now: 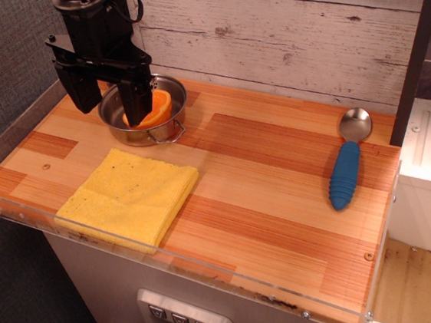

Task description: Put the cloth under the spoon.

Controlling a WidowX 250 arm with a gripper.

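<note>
The cloth (129, 196) is bright yellow with tiny dark dots on it. It is folded into a square and lies flat near the front left edge of the tabletop (266, 202), turned a bit so one corner points to the back. The spoon (349, 160) is far off on the right side, well apart from the cloth. It has a shiny metal bowl at the back and a fat blue handle with ridges pointing to the front. It lies flat on the bare wood.
</note>
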